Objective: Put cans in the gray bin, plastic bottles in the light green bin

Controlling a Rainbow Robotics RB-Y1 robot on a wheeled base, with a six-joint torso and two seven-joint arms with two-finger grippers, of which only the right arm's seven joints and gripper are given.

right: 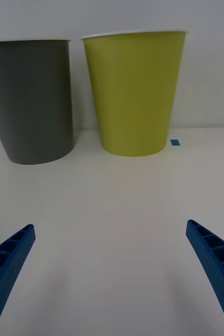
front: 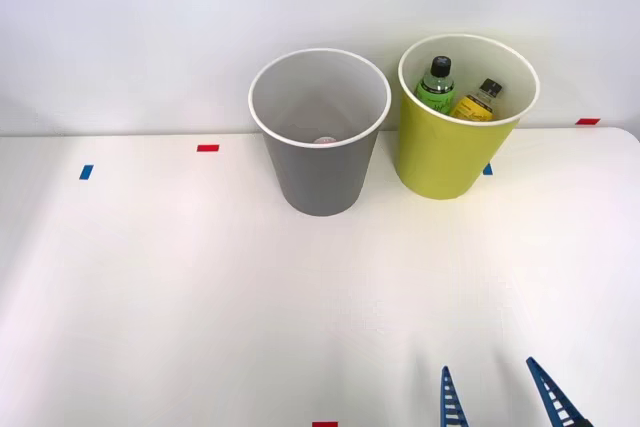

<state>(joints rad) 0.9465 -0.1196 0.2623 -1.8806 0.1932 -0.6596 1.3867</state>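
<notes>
The right gripper [front: 500,397] hangs low over the near table [front: 200,297], fingers spread wide and empty. Both plastic bottles [front: 455,90] stand inside the light green bin [front: 445,162], leaning on its wall; the gray bin [front: 320,172] just beside it holds something pale at its bottom, so sorting looks finished

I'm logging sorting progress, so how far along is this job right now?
Both plastic bottles already stand inside the light green bin. The right gripper is open and holds nothing. At the bottom of the gray bin, something pale shows, too small to identify. No cans or bottles are left on the table.
</notes>
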